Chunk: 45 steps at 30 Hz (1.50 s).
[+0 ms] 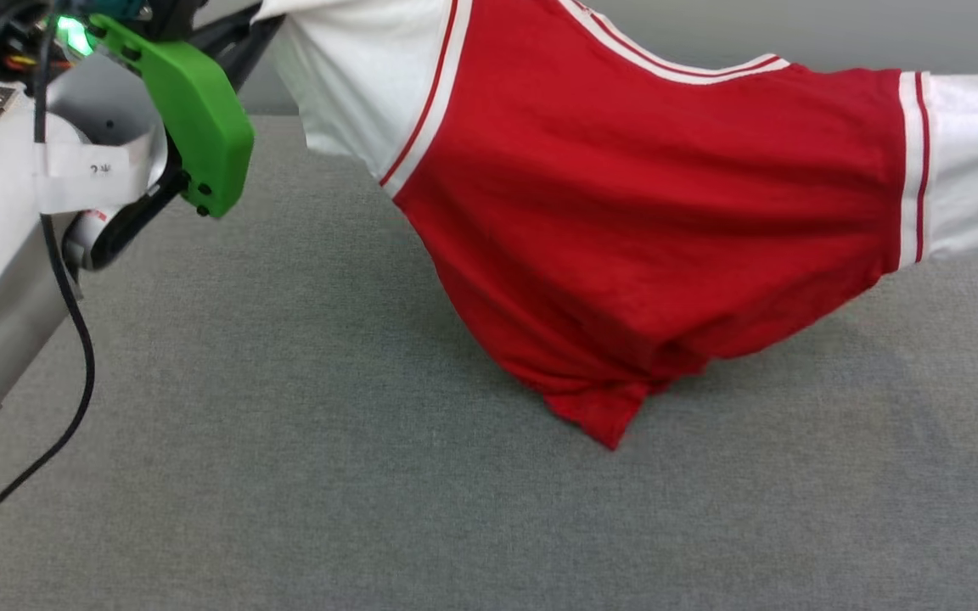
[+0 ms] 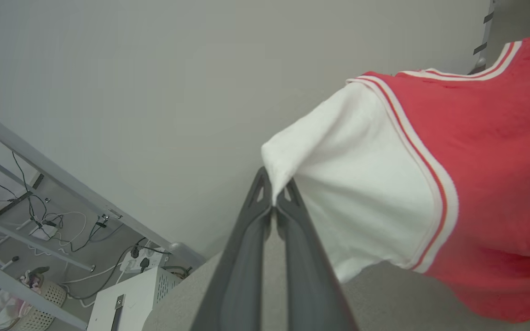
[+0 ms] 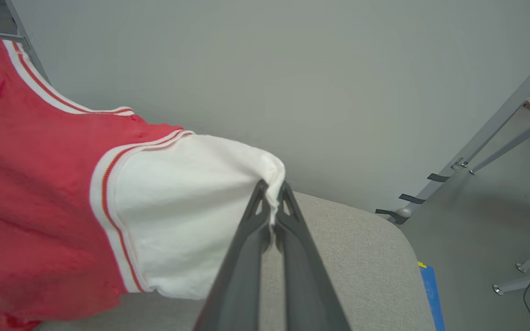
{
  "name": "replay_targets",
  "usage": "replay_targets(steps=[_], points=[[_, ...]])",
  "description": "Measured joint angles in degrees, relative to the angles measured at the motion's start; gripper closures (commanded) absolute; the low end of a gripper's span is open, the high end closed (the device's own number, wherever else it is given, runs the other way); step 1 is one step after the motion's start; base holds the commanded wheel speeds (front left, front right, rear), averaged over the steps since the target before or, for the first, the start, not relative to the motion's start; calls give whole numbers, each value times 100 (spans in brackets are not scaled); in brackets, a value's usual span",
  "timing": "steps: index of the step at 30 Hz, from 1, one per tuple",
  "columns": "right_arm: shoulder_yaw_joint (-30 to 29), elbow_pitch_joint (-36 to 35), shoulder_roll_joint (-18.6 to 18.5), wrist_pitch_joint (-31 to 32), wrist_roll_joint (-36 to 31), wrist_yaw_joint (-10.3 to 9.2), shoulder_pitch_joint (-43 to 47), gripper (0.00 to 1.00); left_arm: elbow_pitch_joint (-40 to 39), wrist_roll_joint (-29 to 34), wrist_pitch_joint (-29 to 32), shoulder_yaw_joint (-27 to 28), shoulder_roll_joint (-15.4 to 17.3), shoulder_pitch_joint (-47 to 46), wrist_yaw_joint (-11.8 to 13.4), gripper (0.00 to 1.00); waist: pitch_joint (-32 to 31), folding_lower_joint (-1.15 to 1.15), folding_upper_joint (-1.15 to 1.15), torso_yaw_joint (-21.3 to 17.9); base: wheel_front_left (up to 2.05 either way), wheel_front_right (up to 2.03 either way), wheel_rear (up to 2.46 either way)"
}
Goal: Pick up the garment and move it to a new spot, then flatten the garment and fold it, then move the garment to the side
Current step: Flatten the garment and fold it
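We've got the garment (image 1: 642, 212) strung up
Left gripper (image 2: 274, 202), right gripper (image 3: 272, 202) each pinching a white sleeve tip.

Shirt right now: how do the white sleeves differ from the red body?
Colour: sleeves white, body red. Hold: left sleeve is pinched by the shut left gripper, right sleeve by the shut right gripper; body is ungripped. Pose: sleeves are lifted; body sags, its low corner reaching the table. Shared: striped seams join them.

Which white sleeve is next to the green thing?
The sleeve in the left gripper, beside the green bracket on that arm. The other sleeve, across the red jersey, is in the right gripper.
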Motion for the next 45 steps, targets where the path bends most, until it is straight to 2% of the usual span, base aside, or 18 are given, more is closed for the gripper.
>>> replay_targets(steps=[7, 15, 22, 28, 29, 32, 38, 45], points=[[103, -66, -188, 9, -89, 0, -664, 100, -363, 93, -2, 213, 0, -585, 132, 100, 118, 0, 0, 23, 0, 0, 0], [726, 357, -271, 15, -246, 0, -2103, 100, -3, 154, 74, 377, -354, -1478, 76, 100, 575, 0, 0, -6, 0, 0, 0], [1512, 1272, -203, -123, -533, 0, -3920, 100, 878, 505, -27, 516, -753, -2738, -80, 100, 1158, 0, 0, -81, 0, 0, 0], [1961, 2208, 116, -531, -744, 0, -5521, 100, 1517, 870, -413, 552, -1040, -3680, -171, 100, 1656, 1, 0, -159, 0, 0, 0], [2163, 2688, 258, -762, -892, 0, -6197, 100, 1608, 1010, -530, 575, -1091, -3955, -170, 100, 1858, 1, 0, -210, 0, 0, 0], [2345, 3088, 358, -981, -964, 0, -6772, 100, 1651, 1074, -622, 624, -1087, -4173, -165, 100, 2003, 1, 0, -255, 0, 0, 0], [2773, 3713, 530, -1340, -984, 0, -7521, 100, 1762, 1015, -706, 769, -1022, -4396, -165, 100, 2211, 1, 0, -330, 0, 0, 0], [3307, 4303, 709, -1650, -665, 0, -7598, 100, 1976, 812, -922, 743, -1042, -4092, -179, 100, 2447, 1, 0, -322, 0, 0, 0]])
